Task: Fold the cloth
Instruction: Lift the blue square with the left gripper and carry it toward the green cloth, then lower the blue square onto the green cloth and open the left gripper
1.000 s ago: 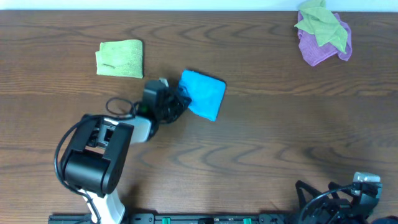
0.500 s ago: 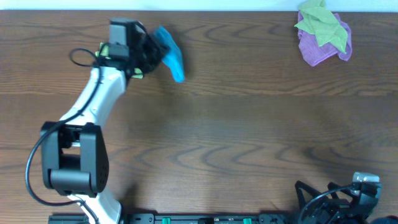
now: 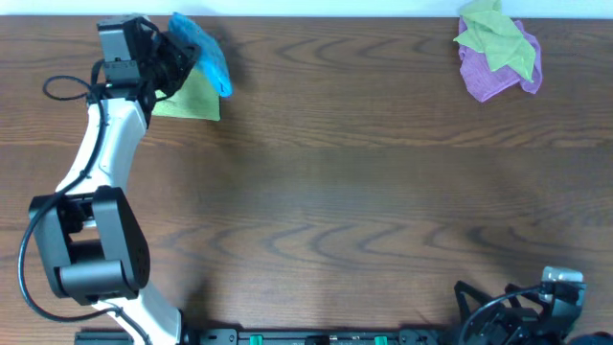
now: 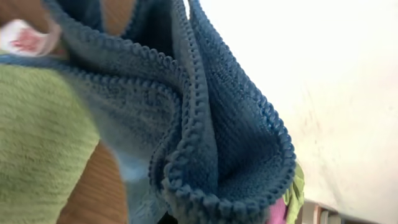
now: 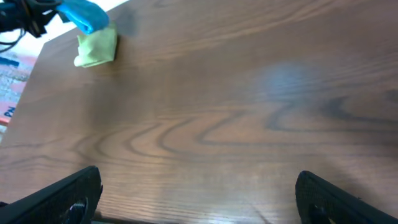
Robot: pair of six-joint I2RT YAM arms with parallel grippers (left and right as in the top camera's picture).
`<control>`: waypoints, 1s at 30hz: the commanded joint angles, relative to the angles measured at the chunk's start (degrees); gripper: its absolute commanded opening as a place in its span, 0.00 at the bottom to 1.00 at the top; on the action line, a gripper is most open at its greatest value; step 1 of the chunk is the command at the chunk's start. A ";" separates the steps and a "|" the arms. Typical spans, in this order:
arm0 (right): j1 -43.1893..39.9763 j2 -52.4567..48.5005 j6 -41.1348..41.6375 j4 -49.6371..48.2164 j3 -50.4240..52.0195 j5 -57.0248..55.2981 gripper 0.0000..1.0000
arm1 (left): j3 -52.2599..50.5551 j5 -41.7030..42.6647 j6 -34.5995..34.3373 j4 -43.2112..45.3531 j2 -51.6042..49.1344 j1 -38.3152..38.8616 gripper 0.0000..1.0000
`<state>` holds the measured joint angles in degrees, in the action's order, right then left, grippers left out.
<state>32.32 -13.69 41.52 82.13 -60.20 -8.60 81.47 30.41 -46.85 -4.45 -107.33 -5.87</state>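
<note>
We see the left arm (image 3: 96, 153) stretched to the far left corner of the dark brown wood-grain desk (image 3: 364, 192). The left fingers (image 3: 172, 59) are pinching the bright sky-blue terry cloth (image 3: 201, 56). It hangs from them in a bunched bundle, off the desk surface. In the left wrist view the sky-blue terry cloth (image 4: 205, 124) fills most of the picture in loose folds with a stitched edge, and it hides the fingers themselves. A light green cloth's small white tag (image 4: 22, 37) with red print shows at the upper left.

Below the bundle lies a folded light green cloth (image 3: 189, 99), flat on the desk. From above, the blue bundle overlaps its far edge; we cannot tell whether the two touch.

At the far right corner a crumpled light green cloth (image 3: 493, 38) sits on a crumpled purple cloth (image 3: 484, 81), well apart from the blue one.

The right arm (image 3: 536, 302) sits at the near right edge. The right fingers (image 5: 74, 196) are spread wide, with only bare desk between them.
</note>
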 commanded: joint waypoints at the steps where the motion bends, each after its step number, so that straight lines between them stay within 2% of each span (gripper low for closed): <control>1: -0.42 0.02 1.81 0.98 0.07 -0.20 0.99 | 3.80 -0.33 1.53 0.46 -3.34 0.00 0.06; 10: -0.42 0.02 2.67 1.44 0.07 -1.03 0.99 | 16.79 2.43 2.10 -1.77 -12.39 -0.02 0.06; 30: -0.42 0.02 3.89 1.20 0.07 -3.02 0.99 | 17.16 -2.23 8.83 -16.20 -13.31 -0.70 0.06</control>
<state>32.32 -13.72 44.60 83.33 -60.20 -10.55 97.25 30.39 -40.34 -19.20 -119.81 -5.91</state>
